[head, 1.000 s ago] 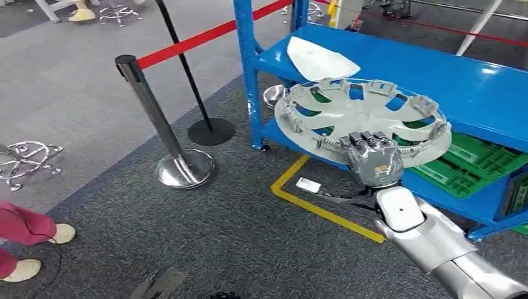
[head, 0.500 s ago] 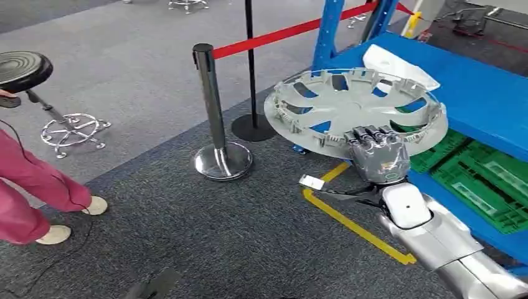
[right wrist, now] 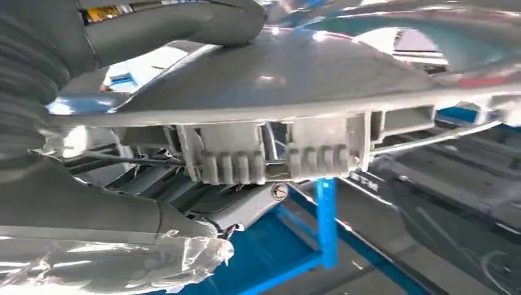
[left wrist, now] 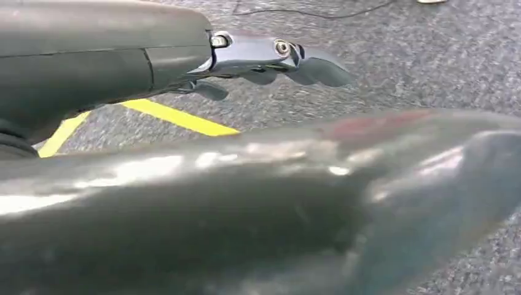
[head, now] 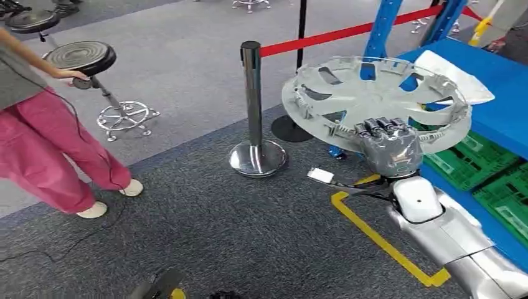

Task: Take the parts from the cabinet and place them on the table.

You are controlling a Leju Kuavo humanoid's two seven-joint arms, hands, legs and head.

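Observation:
A large grey wheel cover [head: 373,99] is held flat, clear of the blue cabinet [head: 504,109], by my right hand [head: 389,148], which grips its near rim with the fingers over the top and the thumb beneath. Up close in the right wrist view, the ribbed rim of the wheel cover [right wrist: 289,104] lies between the thumb and the fingers of my right hand [right wrist: 86,184]. A white part [head: 457,73] lies on the cabinet's top shelf behind the cover. My left hand [left wrist: 258,58] hangs over the grey carpet with its fingers stretched out and nothing in them.
A chrome stanchion [head: 252,106] with a red belt [head: 348,32] stands just left of the wheel cover. Green crates [head: 476,156] fill the lower shelf. A person in pink trousers [head: 50,149] stands at the left, touching a stool [head: 84,57]. Yellow tape [head: 380,240] marks the carpet.
The camera has turned left, so cabinet and stanchion slid right and the person came further into view. My right hand still holds the wheel cover, carried away from the shelf.

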